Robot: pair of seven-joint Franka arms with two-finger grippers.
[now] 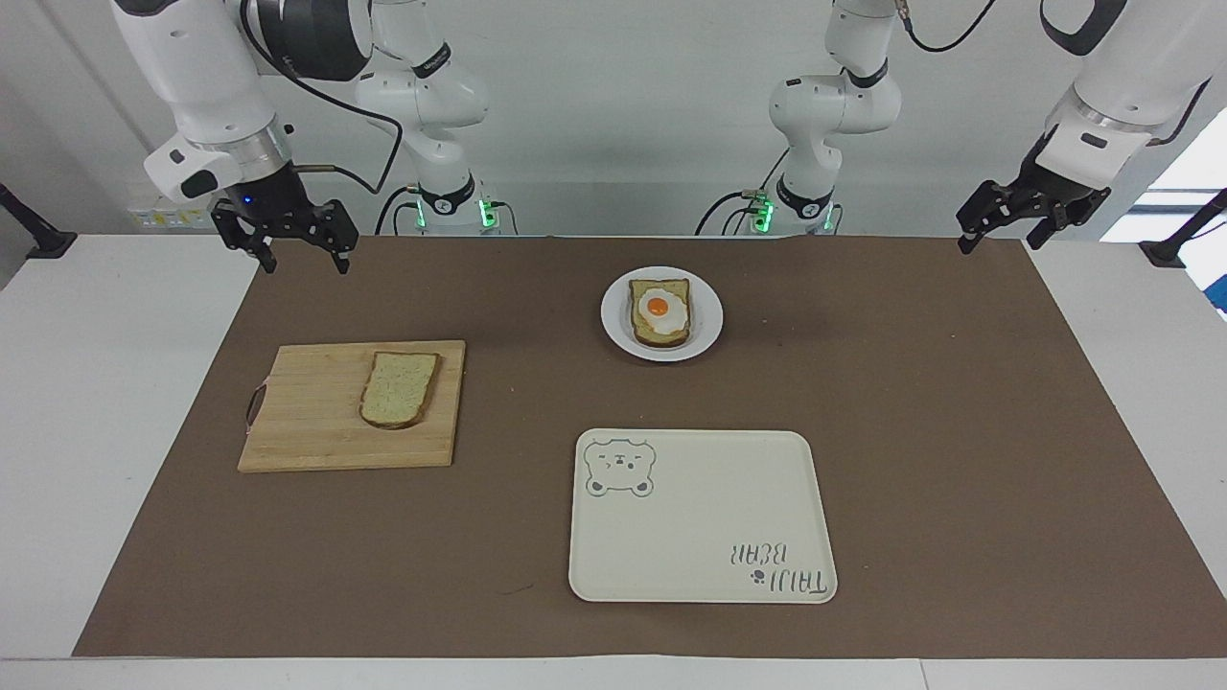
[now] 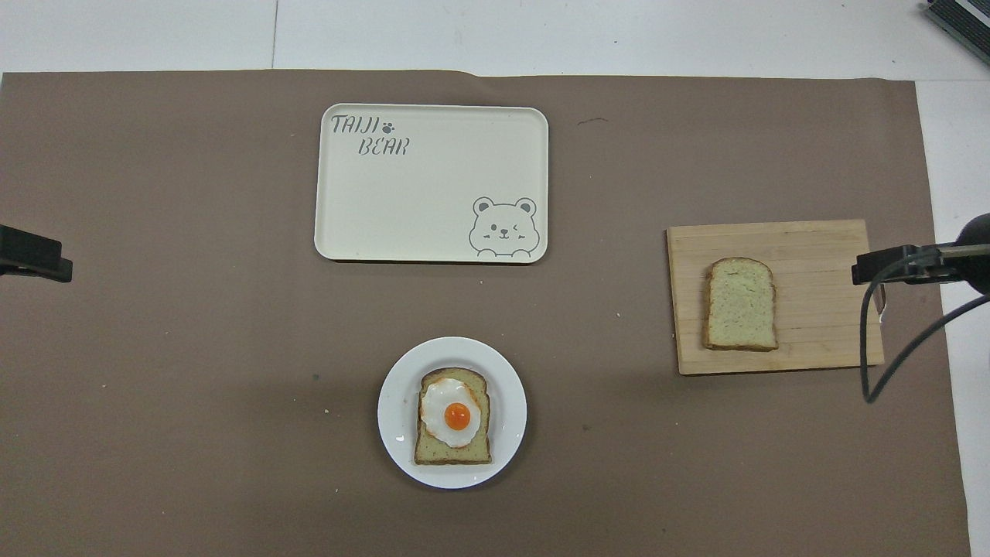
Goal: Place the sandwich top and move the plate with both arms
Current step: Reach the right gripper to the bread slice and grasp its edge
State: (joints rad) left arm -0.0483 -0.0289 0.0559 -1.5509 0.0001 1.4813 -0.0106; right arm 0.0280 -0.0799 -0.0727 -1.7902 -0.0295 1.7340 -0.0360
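The sandwich top (image 1: 400,388) is a plain speckled bread slice lying flat on a wooden cutting board (image 1: 307,412) toward the right arm's end; it also shows in the overhead view (image 2: 740,303). The small white plate (image 1: 707,326) sits nearer to the robots at mid-table and holds an egg-topped bread slice (image 1: 659,311). My right gripper (image 1: 300,261) is open and empty, raised over the mat's corner, apart from the board. My left gripper (image 1: 999,240) is open and empty, and waits raised over the mat's corner at the left arm's end.
A cream rectangular tray with a bear drawing (image 1: 700,517) lies farther from the robots than the plate. A brown mat (image 1: 959,431) covers the white table. The cutting board (image 2: 820,333) has a handle loop at its edge toward the right arm's end.
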